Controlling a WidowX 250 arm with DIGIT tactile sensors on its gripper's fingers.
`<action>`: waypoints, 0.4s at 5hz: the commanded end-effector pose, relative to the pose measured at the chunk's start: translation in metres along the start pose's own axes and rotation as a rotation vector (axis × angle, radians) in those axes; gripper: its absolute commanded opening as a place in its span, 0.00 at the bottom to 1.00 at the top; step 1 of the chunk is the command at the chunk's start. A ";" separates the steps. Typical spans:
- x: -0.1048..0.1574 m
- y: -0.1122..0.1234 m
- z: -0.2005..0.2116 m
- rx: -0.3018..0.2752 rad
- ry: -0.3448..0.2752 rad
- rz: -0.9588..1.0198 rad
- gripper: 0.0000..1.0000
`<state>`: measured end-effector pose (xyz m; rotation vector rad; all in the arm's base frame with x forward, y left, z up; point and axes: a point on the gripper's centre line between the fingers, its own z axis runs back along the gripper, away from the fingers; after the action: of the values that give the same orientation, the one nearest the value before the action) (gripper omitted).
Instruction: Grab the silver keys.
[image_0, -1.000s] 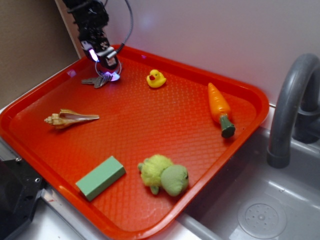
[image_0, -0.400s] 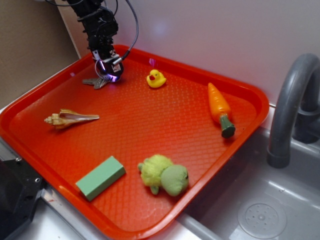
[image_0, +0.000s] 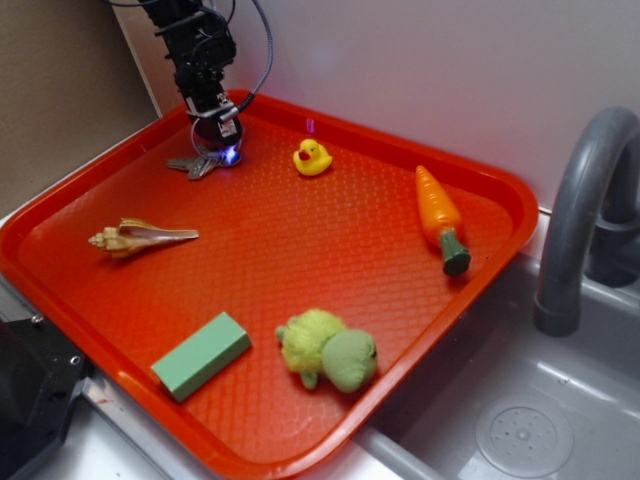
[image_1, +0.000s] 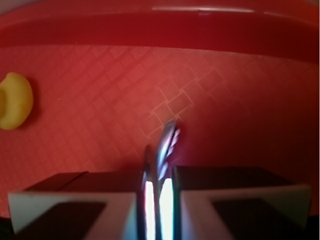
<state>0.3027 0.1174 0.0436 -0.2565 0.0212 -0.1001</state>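
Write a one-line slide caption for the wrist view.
Gripper shut on the silver keys, thin metal pinched between its fingers above the red tray, yellow duck at left.

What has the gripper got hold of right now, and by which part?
The gripper is shut on the silver keys, pinching the thin ring between its fingers; the key blades lie on the red tray.

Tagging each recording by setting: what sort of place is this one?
Most likely a toy kitchen sink set up as a lab workspace. A grey faucet curves over a grey basin with a drain, and a red tray beside it holds toys, among them a duck.
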 end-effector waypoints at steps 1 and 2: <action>-0.013 -0.023 0.099 0.155 -0.178 -0.032 0.00; -0.028 -0.064 0.140 0.225 -0.235 -0.083 0.00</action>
<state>0.2756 0.0933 0.1752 -0.0773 -0.1662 -0.1403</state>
